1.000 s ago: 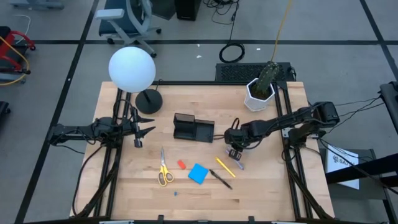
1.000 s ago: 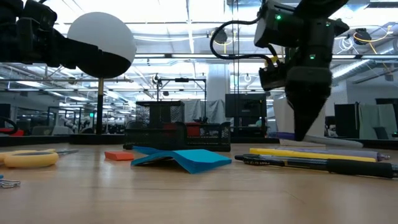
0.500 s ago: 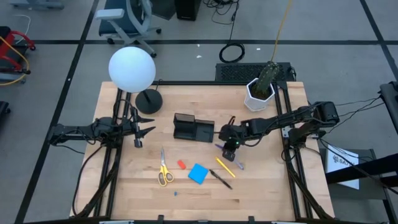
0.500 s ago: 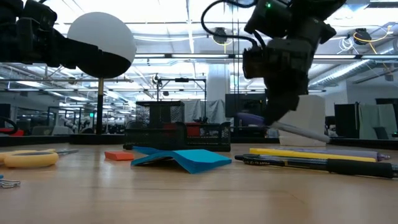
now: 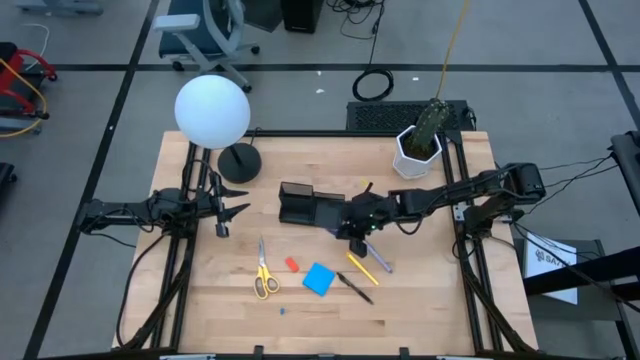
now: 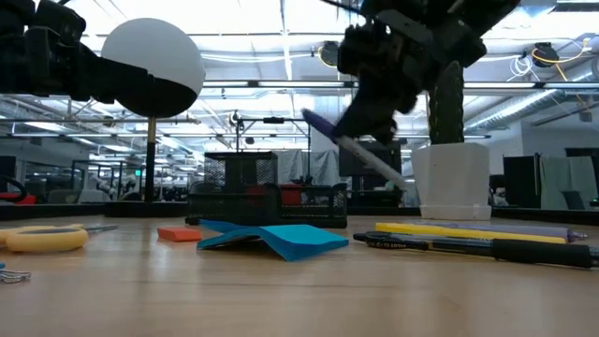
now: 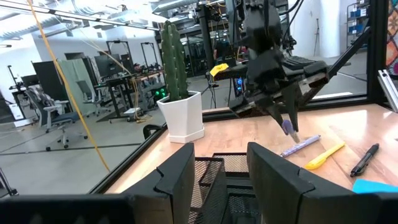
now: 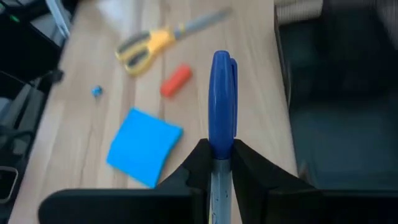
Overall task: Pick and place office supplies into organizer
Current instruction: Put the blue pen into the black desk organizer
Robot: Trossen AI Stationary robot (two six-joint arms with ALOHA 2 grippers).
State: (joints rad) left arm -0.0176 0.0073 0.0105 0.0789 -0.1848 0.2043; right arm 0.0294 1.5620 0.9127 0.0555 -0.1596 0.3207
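One item is in transit; we find none yet visibly lodged in the organizer (image 5: 310,208), though its cup interior is not readable from above. The right gripper (image 5: 352,228) is clamped on the purple-grey pen (image 6: 360,154). In the right wrist view the two fingers (image 8: 199,163) pinch the barrel with the blue cap projecting forward. In the low view the pen hangs tilted and clear of the table (image 5: 420,310). From above, this gripper sits just beside the organizer, at its 4 o'clock, next to the lower tray section.

We judge the current step to be the carry toward the organizer, with release not yet made.

Items left on the wood:
- yellow-handled scissors (image 5: 264,273), at 7 o'clock from the organizer
- red eraser-like piece (image 5: 292,264), just beside the scissors
- blue square pad (image 5: 319,279), at 6 o'clock from the organizer
- yellow pen (image 5: 362,269) and black pen (image 5: 355,288), near each other at 5 o'clock
- a tiny blue item (image 5: 282,311) near the front edge, too small to identify

The left gripper (image 5: 235,213) waits at 9 o'clock from the organizer with its fingers apart, holding nothing.

We rate the task as early: one object lifted, five or more remaining. The lamp (image 5: 212,111) and potted cactus (image 5: 420,140) stand at the far side, untouched.
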